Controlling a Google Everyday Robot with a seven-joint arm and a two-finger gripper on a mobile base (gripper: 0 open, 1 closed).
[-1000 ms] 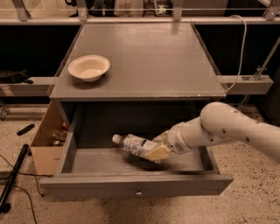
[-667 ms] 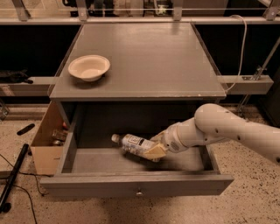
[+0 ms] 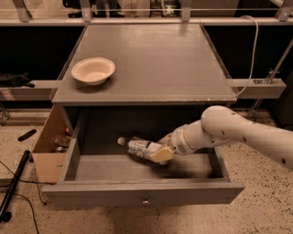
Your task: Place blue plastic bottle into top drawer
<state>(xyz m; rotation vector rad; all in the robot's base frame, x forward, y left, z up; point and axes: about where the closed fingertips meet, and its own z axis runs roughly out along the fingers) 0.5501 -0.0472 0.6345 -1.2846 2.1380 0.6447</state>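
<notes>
bottle point(image 3: 139, 147): clear, with a white cap and a white, bluish-tinted label with dark print
gripper point(image 3: 161, 153): pale tan fingers, opening around the bottle's base end inside the drawer
arm point(image 3: 238, 132): white, dotted with small dark spots
drawer point(image 3: 142, 192): grey, front panel worn paler in patches
knob point(image 3: 145, 200): dull silver
cabinet top point(image 3: 155, 59): plain grey
bowl point(image 3: 93, 70): cream, unpatterned
box point(image 3: 46, 146): brown cardboard
floor point(image 3: 265, 201): pale, speckled with dark flecks

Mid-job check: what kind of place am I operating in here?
Probably a lab or workshop test bay: speckled hard floor, loose cables, metal railing behind a grey cabinet. The hand is opening around the blue plastic bottle inside the open top drawer.
</notes>
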